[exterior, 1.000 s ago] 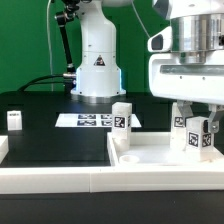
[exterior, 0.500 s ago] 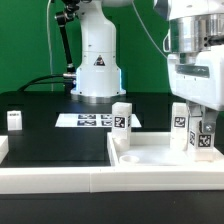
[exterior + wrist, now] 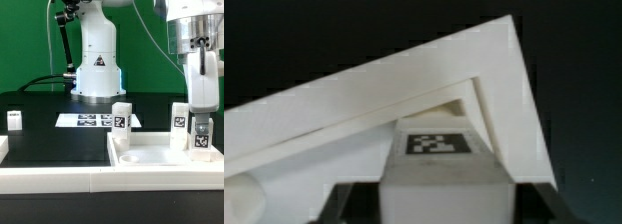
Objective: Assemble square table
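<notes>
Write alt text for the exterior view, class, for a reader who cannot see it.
The robot's tool grips an upright white tagged leg on the white square tabletop, at the exterior view's right. Two more legs stand by its far rim; a fourth leg lies on the black table at the exterior view's left.

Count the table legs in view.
4: a lone leg at the exterior view's far left, a middle leg by the tabletop's corner, a right leg on it, and a gripped leg in the claw. None seems hidden.
</notes>
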